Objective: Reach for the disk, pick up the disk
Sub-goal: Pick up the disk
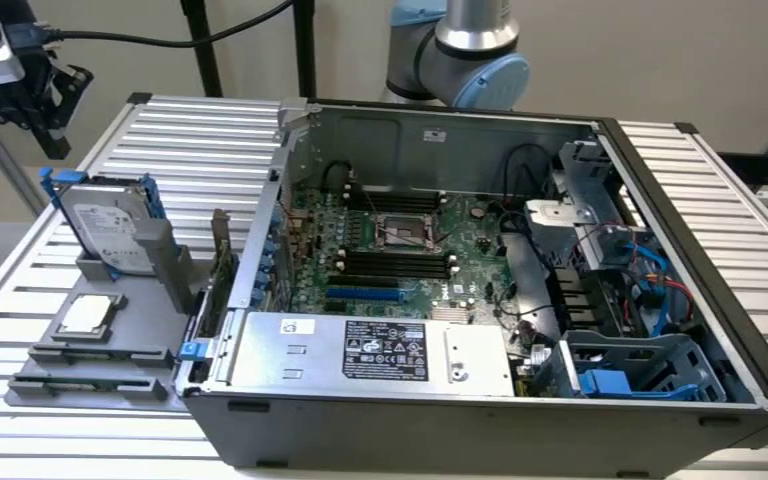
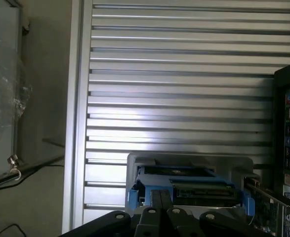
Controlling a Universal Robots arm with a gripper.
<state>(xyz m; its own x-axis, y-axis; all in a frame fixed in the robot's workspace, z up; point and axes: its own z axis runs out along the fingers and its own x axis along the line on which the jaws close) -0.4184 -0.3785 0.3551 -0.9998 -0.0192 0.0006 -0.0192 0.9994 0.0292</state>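
Observation:
The disk [image 1: 104, 228] stands upright on its edge in a grey holder [image 1: 137, 268] at the exterior view's left, showing a silver face, a white label and blue rails. My gripper [image 1: 51, 135] hangs in the air above it and slightly toward the exterior view's left, apart from it. In the wrist view I look down on the disk's [image 2: 184, 183] top edge with its blue rails. There my gripper [image 2: 159, 198] has its two fingers pressed together with nothing between them.
A small square silver chip [image 1: 87, 313] lies on a grey stand in front of the disk. An open computer case [image 1: 491, 250] holds a motherboard and a silver box with a black label [image 1: 384, 350]. An upright card [image 1: 220, 250] stands beside the case. All rest on a slatted metal table [image 1: 184, 140].

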